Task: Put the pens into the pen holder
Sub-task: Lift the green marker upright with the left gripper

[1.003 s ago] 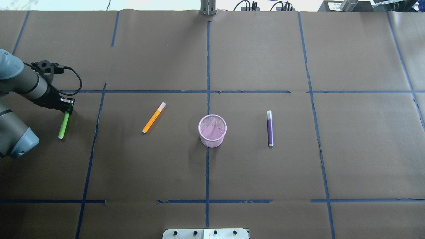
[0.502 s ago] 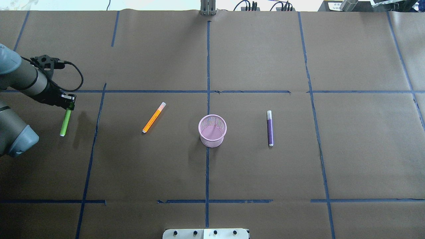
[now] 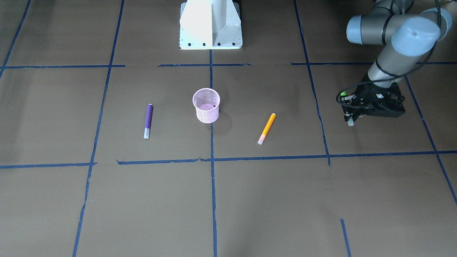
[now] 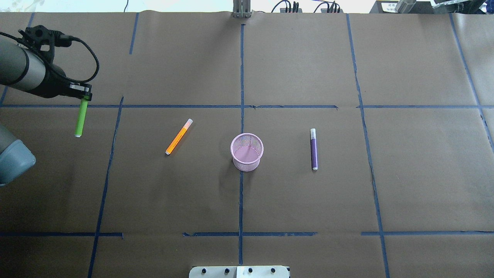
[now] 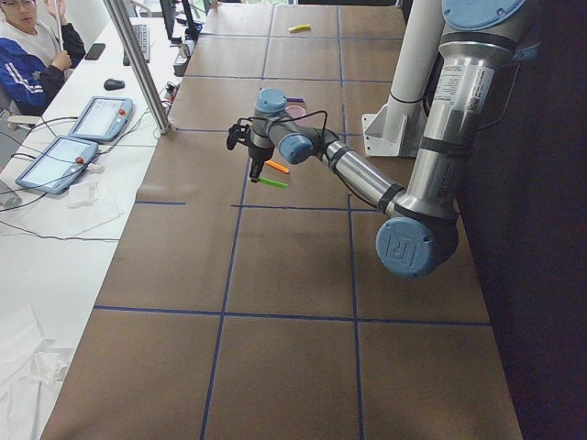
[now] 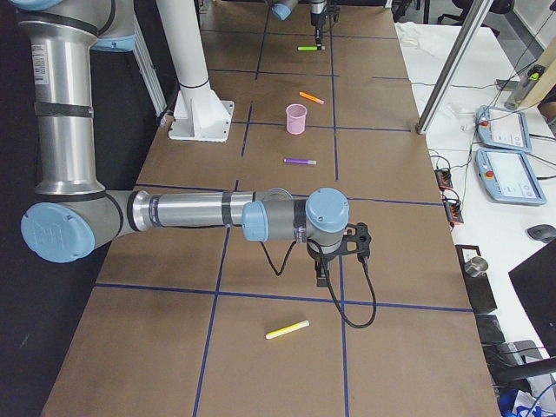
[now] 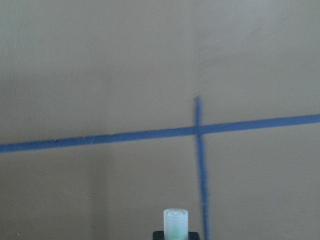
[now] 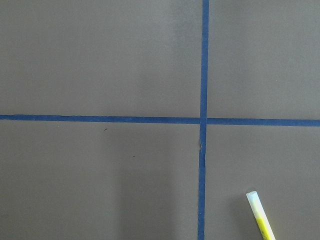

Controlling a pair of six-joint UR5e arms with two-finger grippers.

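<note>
The left hand [image 4: 83, 94] is clamped on the cap end of the green pen [image 4: 80, 117], at the far left of the bench [image 4: 347, 212] seen from above. The pen's length runs back toward the robot. The pink cup [image 4: 247, 151] stands well apart to the right and slightly nearer the robot. The orange pen [image 4: 178, 136] lies slantwise between them, and the purple pen [image 4: 313, 149] lies beyond the cup.

From across the bench, the pale cap pokes out below the fingers, and nothing tall stands on the way to the cup.

From the left end, the green pen looks about level, so it likely needs tipping upright over the rim.

From the right end, the right hand [image 6: 322, 276] hangs near a yellow pen [image 6: 287, 329], far from the cup. I cannot tell whether it is open.
</note>
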